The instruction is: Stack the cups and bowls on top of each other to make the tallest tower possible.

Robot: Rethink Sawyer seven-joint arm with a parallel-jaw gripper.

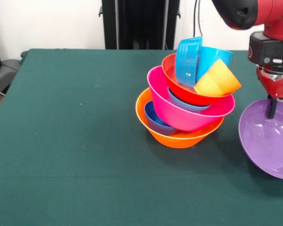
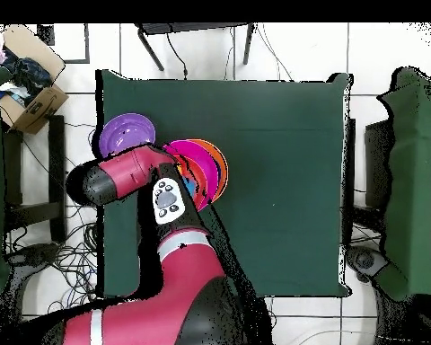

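Several glossy bowls and cups form the tower (image 1: pixel 186 101) you see mid-table, its long axis leaning toward the right of the front view. An orange bowl (image 1: pixel 179 136) is the base, then pink (image 1: pixel 188 115) and red-orange (image 1: pixel 193 94), with blue and yellow cups (image 1: pixel 217 80) tipped sideways on top. Your gripper (image 1: pixel 272 107) grasps the purple bowl (image 1: pixel 269 139) by its rim, tilted, at the table's right.

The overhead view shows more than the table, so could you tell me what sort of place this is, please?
Probably a robotics lab or workshop. A green-covered table stands on a white tiled floor, loose cables trail beside it, and an open cardboard box of odds and ends sits nearby.
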